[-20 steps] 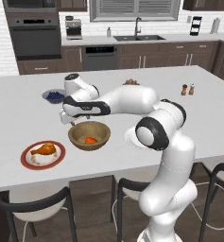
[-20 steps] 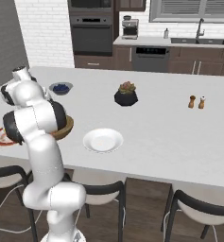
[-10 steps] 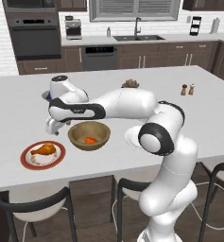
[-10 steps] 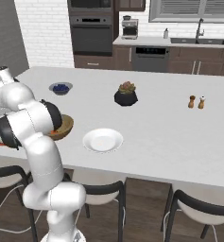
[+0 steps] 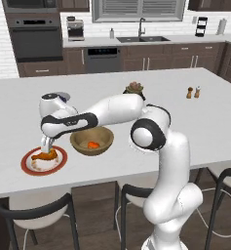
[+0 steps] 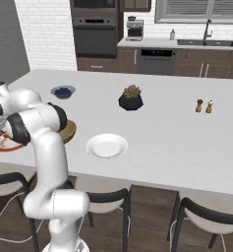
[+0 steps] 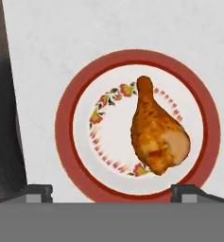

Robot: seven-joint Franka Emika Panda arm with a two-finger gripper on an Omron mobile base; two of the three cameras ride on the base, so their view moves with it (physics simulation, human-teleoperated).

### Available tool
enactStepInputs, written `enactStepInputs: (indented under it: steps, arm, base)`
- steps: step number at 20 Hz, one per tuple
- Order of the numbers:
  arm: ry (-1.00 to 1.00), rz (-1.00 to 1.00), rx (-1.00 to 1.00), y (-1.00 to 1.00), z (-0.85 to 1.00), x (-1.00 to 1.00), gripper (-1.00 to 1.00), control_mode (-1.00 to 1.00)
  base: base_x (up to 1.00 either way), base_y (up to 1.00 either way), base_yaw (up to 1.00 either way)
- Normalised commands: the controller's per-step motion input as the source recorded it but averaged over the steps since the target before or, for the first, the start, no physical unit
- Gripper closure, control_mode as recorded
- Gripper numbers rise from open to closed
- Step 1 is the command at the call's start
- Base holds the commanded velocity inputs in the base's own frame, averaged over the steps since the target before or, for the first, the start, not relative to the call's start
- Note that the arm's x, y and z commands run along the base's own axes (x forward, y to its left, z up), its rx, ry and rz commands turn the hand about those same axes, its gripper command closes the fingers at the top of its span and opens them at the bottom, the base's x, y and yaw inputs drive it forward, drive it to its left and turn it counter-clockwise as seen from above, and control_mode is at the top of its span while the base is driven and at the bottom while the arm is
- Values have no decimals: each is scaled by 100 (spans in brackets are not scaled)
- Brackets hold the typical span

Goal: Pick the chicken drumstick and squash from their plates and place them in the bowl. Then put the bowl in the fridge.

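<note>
The chicken drumstick (image 7: 156,134) lies on the red-rimmed plate (image 7: 66,118), its thin bone end pointing to the top of the hand view. My gripper (image 7: 113,191) hangs straight above this plate (image 5: 27,165), open, its fingertips (image 7: 38,191) wide apart and nothing between them. In the left base view the gripper (image 5: 46,144) stands just over the drumstick (image 5: 44,156). The wooden bowl (image 5: 83,146) sits right of the plate with the orange-red squash (image 5: 92,145) inside. The plain white plate (image 6: 106,146) is bare. The fridge is out of view.
A small grey bowl of blue berries (image 6: 63,91) sits behind the plates. A potted plant (image 6: 131,98) stands mid-counter, salt and pepper shakers (image 6: 204,106) further right. Stools (image 5: 36,210) line the counter's near edge, close to the red-rimmed plate.
The arm has swung left, from above the wooden bowl to above the red-rimmed plate and lower. The gripper stayed open. The squash rests in the bowl throughout.
</note>
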Motion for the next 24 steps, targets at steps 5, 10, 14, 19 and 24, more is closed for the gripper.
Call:
enactStepInputs:
  steps: [5,10,14,19,24]
  arm:
    - [11,7,-20,20,-38,42,-100,-100]
    - [5,0,-15,19,-26,55,-100,-100]
    - [10,0,-6,28,-20,26,-100,-100]
    - [12,0,-10,9,-53,-18,-100,-100]
    - [6,0,-11,-3,-49,-33,100,-100]
  base:
    - [0,0,0]
    - [0,0,0]
    - [0,0,0]
    - [0,0,0]
    - [0,0,0]
